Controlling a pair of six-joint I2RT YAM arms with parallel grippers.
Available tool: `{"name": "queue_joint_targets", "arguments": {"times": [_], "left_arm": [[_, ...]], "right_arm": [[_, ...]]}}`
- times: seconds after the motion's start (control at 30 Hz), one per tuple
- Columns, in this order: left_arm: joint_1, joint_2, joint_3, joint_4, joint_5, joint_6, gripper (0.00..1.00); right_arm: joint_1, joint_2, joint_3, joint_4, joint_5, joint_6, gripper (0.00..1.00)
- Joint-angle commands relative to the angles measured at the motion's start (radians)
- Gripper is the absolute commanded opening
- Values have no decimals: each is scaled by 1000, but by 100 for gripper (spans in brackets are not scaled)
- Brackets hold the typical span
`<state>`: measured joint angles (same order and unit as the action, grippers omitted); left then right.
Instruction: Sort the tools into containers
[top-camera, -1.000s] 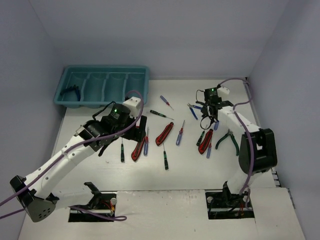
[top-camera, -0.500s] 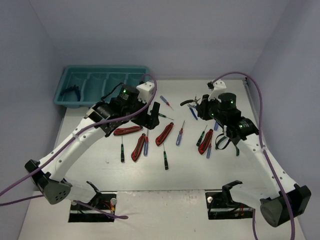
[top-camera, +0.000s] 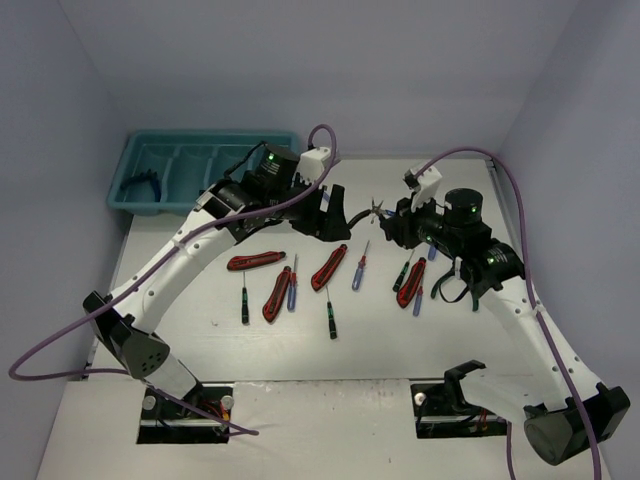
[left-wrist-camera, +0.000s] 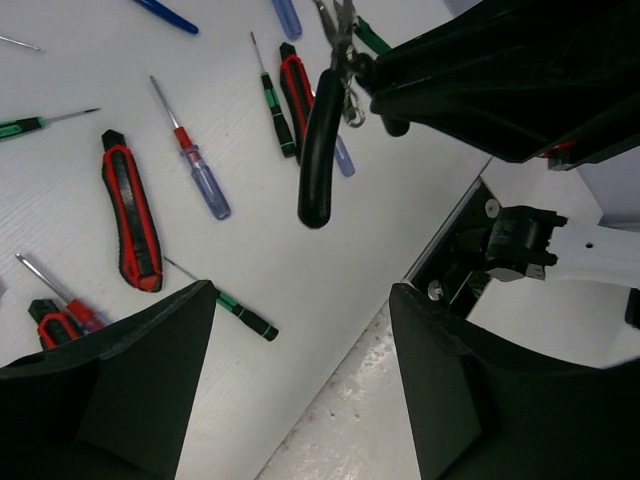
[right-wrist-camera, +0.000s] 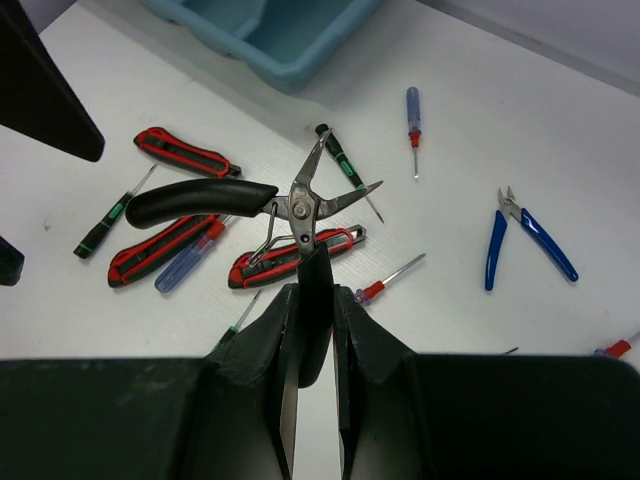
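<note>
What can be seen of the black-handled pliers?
The pliers have black handles, a wire spring and slim metal jaws standing spread. They hang above the table, one handle pinched in the right gripper, the other sticking out free toward the open left gripper, which does not touch it.

Counter (top-camera: 380, 345): white and matte, flat in front of me.
Back wall (top-camera: 400, 70): plain pale lavender-grey, rising from the counter's far edge.
Left wall (top-camera: 45, 150): same colour, bare.
Right wall (top-camera: 595, 150): same colour, bare.
Light: soft and even from above me; shadows faint.
</note>
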<state>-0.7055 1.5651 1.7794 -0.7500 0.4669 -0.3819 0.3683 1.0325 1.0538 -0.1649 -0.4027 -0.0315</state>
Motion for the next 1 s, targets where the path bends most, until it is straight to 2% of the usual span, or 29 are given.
{"name": "queue_joint_targets", "arguments": {"times": [0.0,0.37,0.57,0.67,0.73,0.77,0.8,0.83,0.87,0.9,0.97], "left_arm": [[5,8,49,84,106,-51,63],[5,42,62,122,120,-76,47],[5,51,58,146,144,-96,35],[6,55,57,148,155,-100,25],[6,58,55,147,162,-101,10],[6,58,55,147,162,-101,9],[6,57,55,148,162,-100,1],[6,55,54,149,158,-96,0],[6,52,52,149,152,-91,0],[8,49,50,148,147,-85,0],[26,37,39,147,134,-77,0]], "right_arm": [[9,2,21,52,-107,-33,0],[9,2,40,54,-195,-36,0],[9,3,40,56,-209,-35,0],[9,5,44,56,-209,-37,0],[9,10,46,56,-209,-41,0],[9,11,46,56,-209,-41,0],[9,13,50,56,-209,-42,0],[9,15,51,57,-209,-43,1],[9,15,51,57,-207,-45,4],[9,15,52,56,-204,-47,13],[9,15,53,56,-191,-46,42]]}}
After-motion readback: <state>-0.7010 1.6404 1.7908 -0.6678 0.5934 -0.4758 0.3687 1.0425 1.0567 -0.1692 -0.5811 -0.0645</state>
